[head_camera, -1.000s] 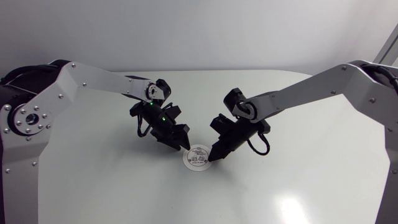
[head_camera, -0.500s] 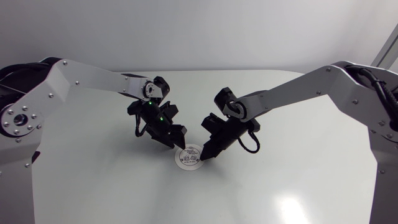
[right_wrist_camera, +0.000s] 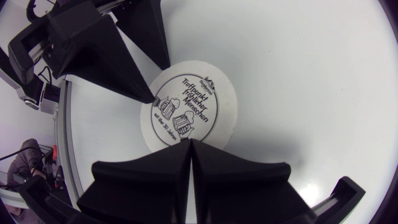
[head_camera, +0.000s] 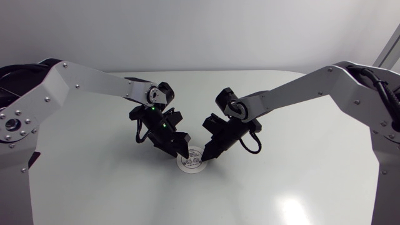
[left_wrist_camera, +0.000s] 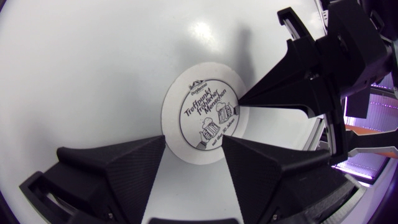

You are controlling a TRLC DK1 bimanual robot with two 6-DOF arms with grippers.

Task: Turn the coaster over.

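Plainly, the coaster (left_wrist_camera: 200, 115) is a thin round disc of printed card. It lies flat, print side up, on the white surface (head_camera: 294, 169) near its middle, between our 2 arms. We judge it very light, fairly stiff yet easy to crease, and hard to pinch while it lies flat, since it offers no raised edge. On so smooth a surface it is likely to skate away if pushed from 1 side only. Our left end effector (left_wrist_camera: 194, 140) has its fingers spread apart, with both tips down at the rim nearest it, and it grips nothing. Our right end effector (right_wrist_camera: 189, 144) has its 2 fingers pressed together into a single wedge, empty, with the point set against the opposite rim. The rim seems to us the only place to take hold. With 1 wedge bracing the disc, the other could work under the edge and tip it up. Once an edge is off the surface, the spread fingers could close across the card's 2 faces. A light squeeze should do, as a hard one may bend it.
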